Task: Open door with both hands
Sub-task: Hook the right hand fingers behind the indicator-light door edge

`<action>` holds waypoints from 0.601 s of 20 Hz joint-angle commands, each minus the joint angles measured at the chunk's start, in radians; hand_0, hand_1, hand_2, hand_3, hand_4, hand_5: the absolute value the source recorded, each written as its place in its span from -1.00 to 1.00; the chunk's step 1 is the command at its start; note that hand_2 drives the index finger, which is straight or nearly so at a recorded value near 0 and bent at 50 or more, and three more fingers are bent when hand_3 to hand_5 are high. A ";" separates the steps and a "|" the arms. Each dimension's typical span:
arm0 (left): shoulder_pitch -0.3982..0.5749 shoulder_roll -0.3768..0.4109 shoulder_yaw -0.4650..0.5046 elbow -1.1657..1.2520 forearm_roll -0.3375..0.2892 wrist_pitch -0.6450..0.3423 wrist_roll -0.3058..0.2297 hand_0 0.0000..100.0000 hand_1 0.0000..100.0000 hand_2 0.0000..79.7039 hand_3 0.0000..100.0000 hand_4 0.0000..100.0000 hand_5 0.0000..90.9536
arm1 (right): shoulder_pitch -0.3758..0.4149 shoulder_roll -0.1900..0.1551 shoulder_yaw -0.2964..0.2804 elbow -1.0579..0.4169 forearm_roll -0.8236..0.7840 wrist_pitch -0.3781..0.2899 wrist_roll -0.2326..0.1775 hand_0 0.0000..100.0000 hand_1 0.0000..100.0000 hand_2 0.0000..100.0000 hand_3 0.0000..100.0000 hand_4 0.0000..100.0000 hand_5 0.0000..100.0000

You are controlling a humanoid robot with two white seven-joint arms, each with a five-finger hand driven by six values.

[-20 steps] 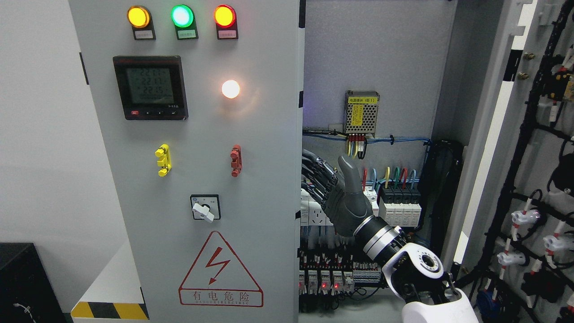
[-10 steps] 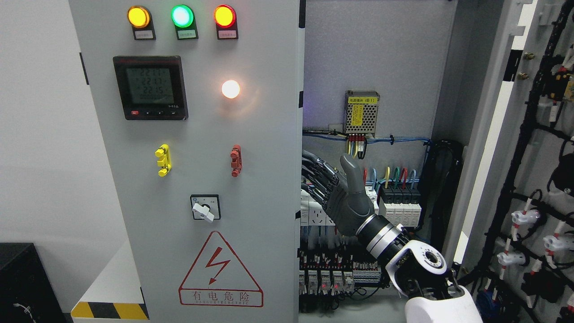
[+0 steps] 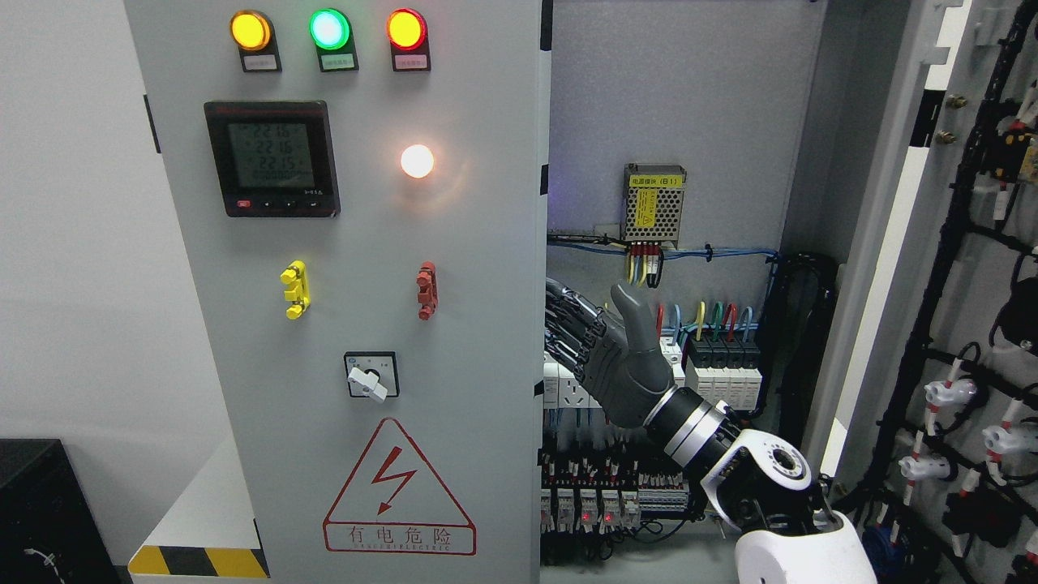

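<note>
A: Which hand is at work?

B: Only the right hand [image 3: 620, 357]; its arm comes up from the lower right. The left arm is not in view.

A: And the thing it has to move?

B: The left door [image 3: 357, 284], the grey panel with the meter and lamps. It lies directly to the hand's left, its free edge running straight up and down, well above and below the hand. The fingers [image 3: 568, 320] reach toward that edge and seem to slip just behind it.

A: Is it gripping?

B: No. The fingers are stretched out and loosely spread, thumb pointing up, palm facing the door's edge. Nothing is held. Whether the fingertips touch the door's back I cannot tell; the edge hides them.

A: The other side?

B: The right door [image 3: 973, 268], with cable harnesses on its inner face, stands far to the hand's right, already swung wide open.

A: So the coming move?

B: My guess: hook behind the vertical edge and draw it outward toward the wrist, swinging the panel left on its far hinges.
</note>
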 commanded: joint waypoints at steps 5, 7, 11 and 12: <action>0.000 0.000 0.000 -0.001 0.000 0.000 0.004 -1.00 -1.00 -1.00 -1.00 -1.00 -1.00 | -0.017 -0.013 -0.010 0.012 0.000 0.000 0.108 -1.00 -1.00 -1.00 -1.00 -1.00 -1.00; 0.000 0.000 0.000 -0.001 0.000 0.000 0.004 -1.00 -1.00 -1.00 -1.00 -1.00 -1.00 | -0.017 -0.015 -0.010 0.010 0.000 0.002 0.111 -1.00 -1.00 -1.00 -1.00 -1.00 -1.00; 0.000 0.000 0.000 -0.001 0.000 0.000 0.004 -1.00 -1.00 -1.00 -1.00 -1.00 -1.00 | -0.016 -0.016 -0.010 0.007 -0.002 0.019 0.113 -1.00 -1.00 -1.00 -1.00 -1.00 -1.00; 0.000 0.000 0.000 0.001 0.001 0.000 0.003 -1.00 -1.00 -1.00 -1.00 -1.00 -1.00 | -0.017 -0.015 -0.010 0.009 0.000 0.020 0.113 -1.00 -1.00 -1.00 -1.00 -1.00 -1.00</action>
